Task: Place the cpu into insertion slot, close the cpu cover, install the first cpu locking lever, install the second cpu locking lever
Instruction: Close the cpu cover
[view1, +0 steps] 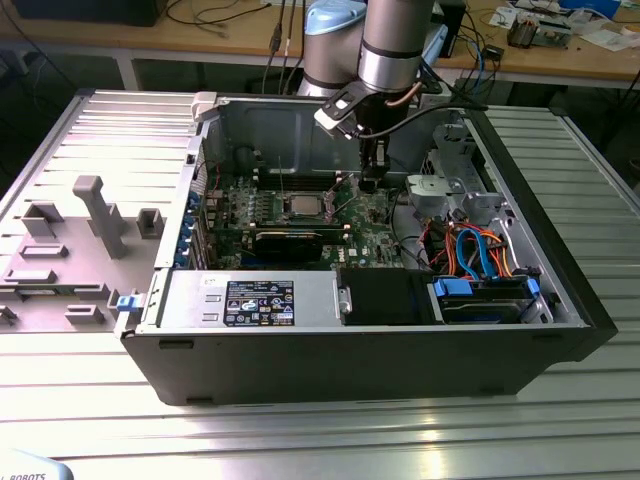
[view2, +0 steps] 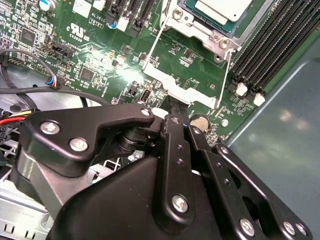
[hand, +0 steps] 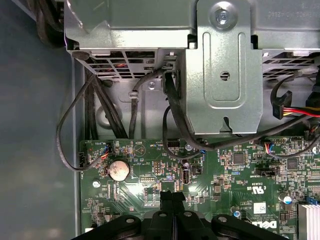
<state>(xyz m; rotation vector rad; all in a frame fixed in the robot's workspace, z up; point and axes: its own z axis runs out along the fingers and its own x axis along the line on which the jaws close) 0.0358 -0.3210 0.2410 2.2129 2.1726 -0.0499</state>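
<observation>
— One arm only, so there is no choosing which is nearer. Where does the cpu (view1: 305, 207) lie?
— It sits in the insertion slot (view1: 283, 210), pale top up, on the green motherboard (view1: 372, 228). That is inside the open computer case (view1: 350, 350) on the table (view1: 300, 430).
— And the hand (view1: 372, 178)?
— It is to the exterior view's right of the slot, near it but apart, pointing straight down at the board. So the slot lies toward the exterior view's left of the hand.
— Released or clenched?
— Clenched. In the first wrist view the two fingers (hand: 166, 200) are pressed together, with nothing between them that I can see.
— What does the second wrist view add?
— It shows the fingertip down at the edge of a pale metal plate (view2: 182, 85) beside the slot, with the cpu beyond it. I cannot tell whether it is touching or just above, nor what that plate belongs to.
— And the first wrist view?
— It looks away from the slot. It shows a coin battery (hand: 119, 170), black cables (hand: 175, 115) and a grey metal cage (hand: 225, 75), all on the far side of the hand from the slot.
</observation>
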